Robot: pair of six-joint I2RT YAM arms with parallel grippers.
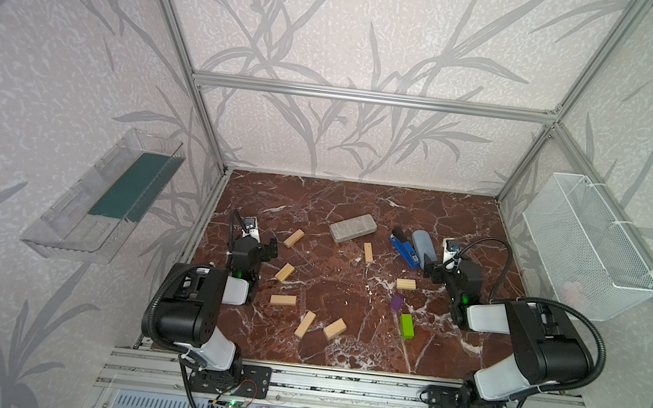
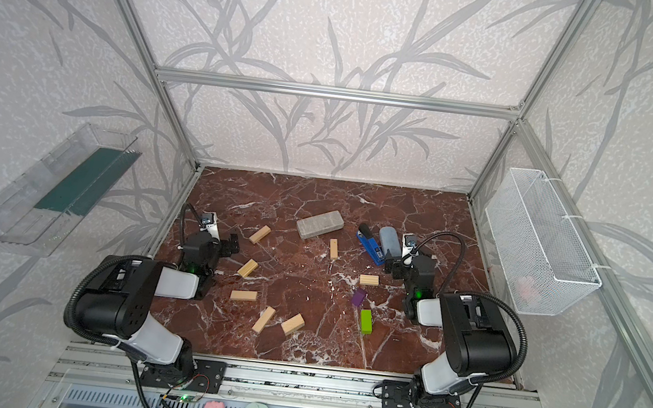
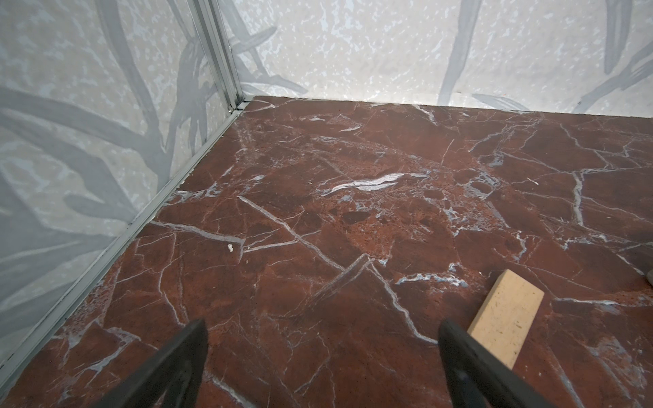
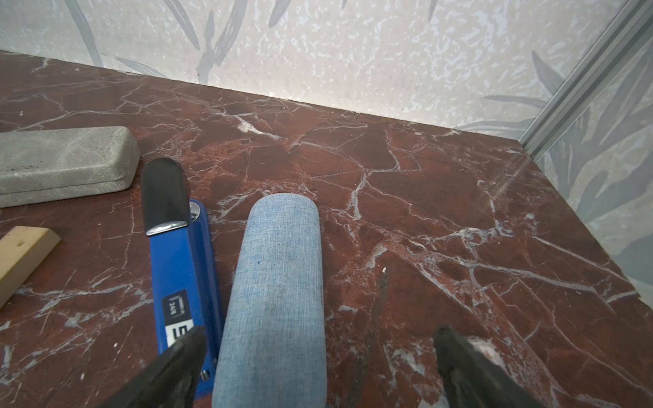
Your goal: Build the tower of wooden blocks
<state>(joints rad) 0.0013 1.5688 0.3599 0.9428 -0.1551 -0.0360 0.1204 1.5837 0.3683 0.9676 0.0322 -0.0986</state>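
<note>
On the marble table (image 1: pixel 358 204), the left gripper (image 3: pixel 321 325) hung released and empty near the left edge. The right gripper (image 4: pixel 319 332) gaped, holding nothing, over the near end of a blue pouch (image 1: pixel 423 244). A grey case (image 1: pixel 352 227) lay toward the back, and a stapler (image 1: pixel 405 249) lay just beside the pouch. Seven pale wood blocks (image 1: pixel 283 299), a green block (image 1: pixel 406 326) and a purple block (image 1: pixel 397 302) lay scattered singly across the middle.

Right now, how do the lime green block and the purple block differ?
Colour: the lime green block is bright green, the purple block dark purple. Position: the green block lies nearer the front edge, the purple block just behind it, apart. Apparent size: the green block shows longer than the purple block in both top views. Shared: both lie loose on the marble table, right of centre, neither held.
</note>
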